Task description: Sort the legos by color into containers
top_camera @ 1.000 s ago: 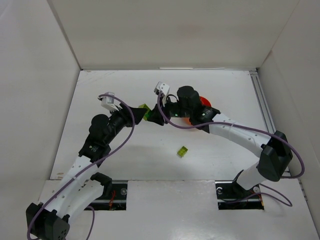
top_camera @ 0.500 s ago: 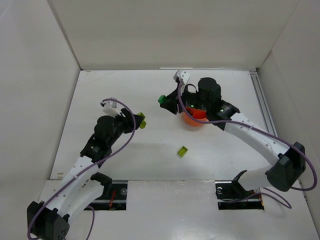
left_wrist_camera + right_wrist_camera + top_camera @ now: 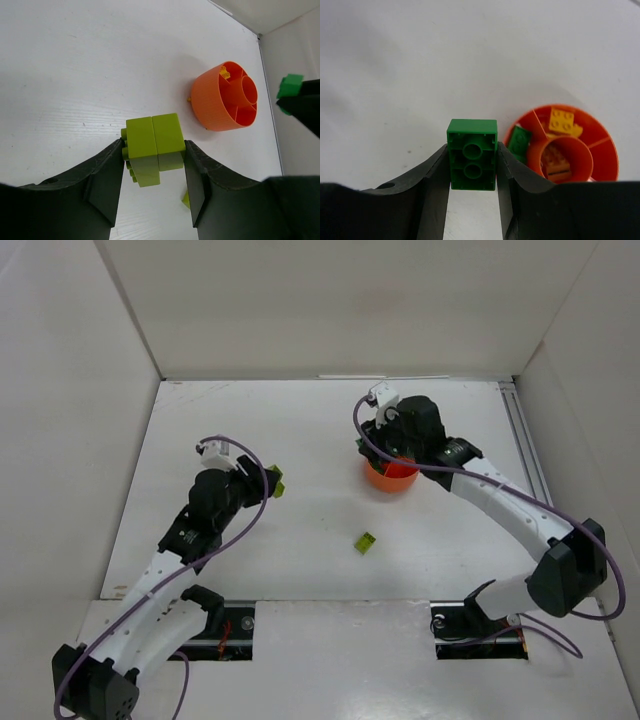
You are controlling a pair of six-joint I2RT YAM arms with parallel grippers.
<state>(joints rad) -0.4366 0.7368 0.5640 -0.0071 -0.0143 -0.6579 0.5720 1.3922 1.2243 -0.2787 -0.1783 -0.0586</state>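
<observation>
Fingers (image 3: 105, 180) of the left gripper (image 3: 154, 150) pinch two lime bricks side by side, above the bare table (image 3: 75, 75). A seam runs between them, and the left one reaches lower. The right gripper (image 3: 472, 150) is clamped on a green brick (image 3: 472, 162), hollow underside toward the camera, just left of the orange dish (image 3: 605, 155).

In the right wrist view that gripper's own finger cuts off the dish's lower edge. From overhead the right arm covers most of the dish, leaving only the near wall and part of the inside showing.

A second green brick (image 3: 520, 142) lies in the dish's left compartment and a yellow brick (image 3: 561, 121) in the upper one. The central cup (image 3: 570, 150) holds something brownish-orange that is too dim to name. The right-hand compartments show bare orange.

A loose lime brick (image 3: 365, 542) lies on the table between the arms, well apart from the dish. The left wrist view shows only a sliver of it under a finger.
</observation>
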